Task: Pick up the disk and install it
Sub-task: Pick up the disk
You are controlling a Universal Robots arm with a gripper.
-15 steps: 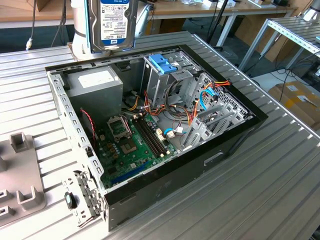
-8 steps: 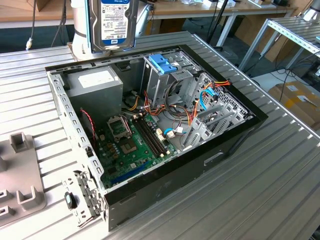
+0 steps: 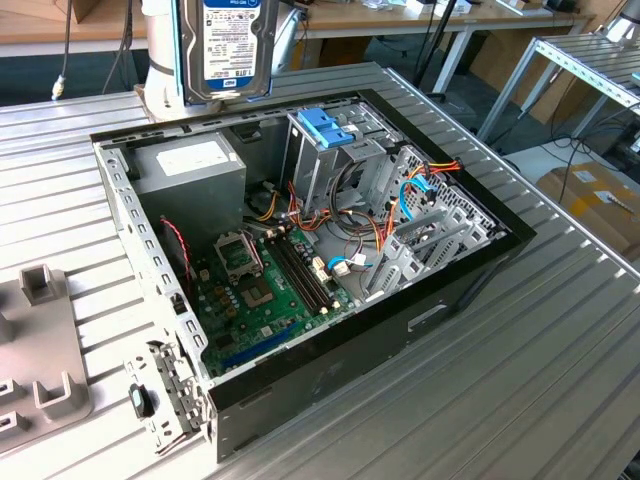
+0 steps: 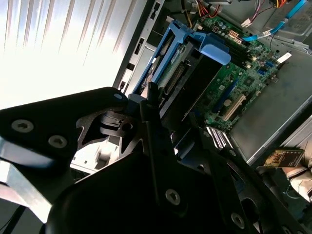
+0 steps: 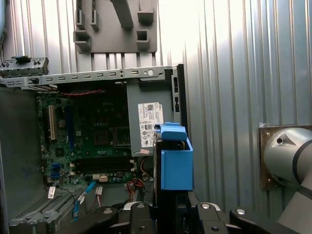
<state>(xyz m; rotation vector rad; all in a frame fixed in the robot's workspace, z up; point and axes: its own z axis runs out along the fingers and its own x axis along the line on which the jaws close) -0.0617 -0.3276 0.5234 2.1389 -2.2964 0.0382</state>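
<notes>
Grey fixture blocks sit nearest on the ribbed metal surface, beside the open computer case; workbenches and a cardboard box stand behind. Pointing downward, the tool clamps the disk upright above the case's far edge, near the arm's base.

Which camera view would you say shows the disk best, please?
The exterior view: the disk hangs above the open computer case with its labelled face toward the camera, though cropped at the top. Both wrist views show it nearly edge-on, mostly its blue carrier rail.
</notes>
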